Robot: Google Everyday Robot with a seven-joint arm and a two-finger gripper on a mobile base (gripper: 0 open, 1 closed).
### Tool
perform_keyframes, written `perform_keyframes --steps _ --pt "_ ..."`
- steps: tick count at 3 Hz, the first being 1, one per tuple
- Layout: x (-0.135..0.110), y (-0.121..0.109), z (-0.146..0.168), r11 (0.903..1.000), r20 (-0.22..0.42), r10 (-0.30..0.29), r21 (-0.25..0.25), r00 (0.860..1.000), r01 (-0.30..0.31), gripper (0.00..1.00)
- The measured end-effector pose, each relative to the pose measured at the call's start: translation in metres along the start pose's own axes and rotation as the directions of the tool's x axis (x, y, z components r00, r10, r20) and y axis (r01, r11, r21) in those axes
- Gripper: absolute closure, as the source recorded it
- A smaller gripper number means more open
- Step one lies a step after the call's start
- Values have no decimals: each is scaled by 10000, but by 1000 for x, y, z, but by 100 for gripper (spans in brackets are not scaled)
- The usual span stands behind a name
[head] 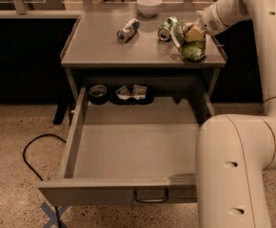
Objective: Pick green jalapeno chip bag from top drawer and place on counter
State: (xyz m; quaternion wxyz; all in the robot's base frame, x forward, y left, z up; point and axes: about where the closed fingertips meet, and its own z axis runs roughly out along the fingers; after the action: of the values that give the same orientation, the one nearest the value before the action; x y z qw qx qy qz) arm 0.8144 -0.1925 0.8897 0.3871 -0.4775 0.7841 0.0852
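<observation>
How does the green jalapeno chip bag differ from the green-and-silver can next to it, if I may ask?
The green jalapeno chip bag is upright at the counter's right front corner, held at its top by the claw; the green-and-silver can lies on its side, untouched. The bag is crumpled and larger; the can smooth. Both are partly green.

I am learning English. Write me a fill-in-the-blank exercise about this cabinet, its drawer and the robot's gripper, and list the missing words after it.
1. The gripper, over the right front corner of the counter, holds a ____ jalapeno chip bag.
2. The top drawer is ____, not closed.
3. The green-and-silver can next to the bag lies on its ____.

Missing words: green; open; side.
</observation>
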Motion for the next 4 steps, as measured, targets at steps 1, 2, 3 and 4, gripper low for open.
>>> perform_keyframes --steps 1,2,3,4 --pt "0 0 2 10000 10 -1 -19 10000 1 100" --pt "0 5 22 9997 62 59 -241 10000 -57 100" --pt "0 5 23 9997 60 61 -251 10000 -60 81" --pt "0 5 23 9997 60 61 -251 10000 -60 59"
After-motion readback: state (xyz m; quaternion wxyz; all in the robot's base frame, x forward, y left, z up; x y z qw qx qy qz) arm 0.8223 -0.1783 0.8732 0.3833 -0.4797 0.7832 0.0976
